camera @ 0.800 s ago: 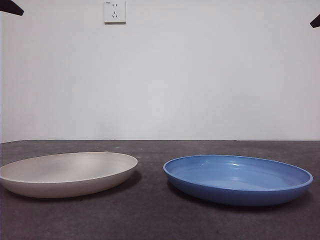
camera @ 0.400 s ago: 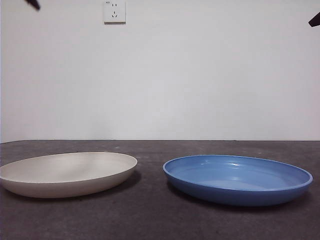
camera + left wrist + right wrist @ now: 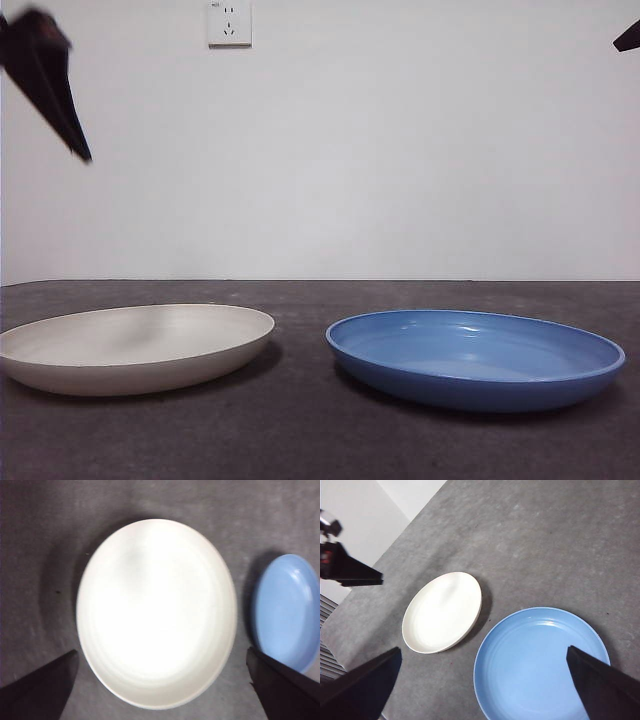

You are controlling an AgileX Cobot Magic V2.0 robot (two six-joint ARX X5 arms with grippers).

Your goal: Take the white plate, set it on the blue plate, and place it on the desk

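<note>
While both plates rest flat on the dark grey table [image 3: 300, 440], neither is held by anything yet. The white plate [image 3: 136, 347] sits toward one side of the front view, and the blue plate [image 3: 476, 358] sits beside it, near but not touching, with a strip of bare table between them. The left hand [image 3: 160, 680] hangs high above the white plate; from its wrist camera, its two black jaws are spread wide apart, one tip on each side of the plate's rim, with nothing between them. That wide spread and centred position suggest it is lined up to come down on the white plate, probably onto its edge, since a shallow plate offers no other hold. In the front view this arm shows as a dark pointed shape at the upper corner above the white plate. The right hand [image 3: 485, 680] waits high over the blue plate, its jaws also wide apart and empty, with both plates visible below it. A white wall socket [image 3: 229, 22] sits on the plain wall behind. Judging by this, the task is at its very start: the white plate has not yet been lifted.
</note>
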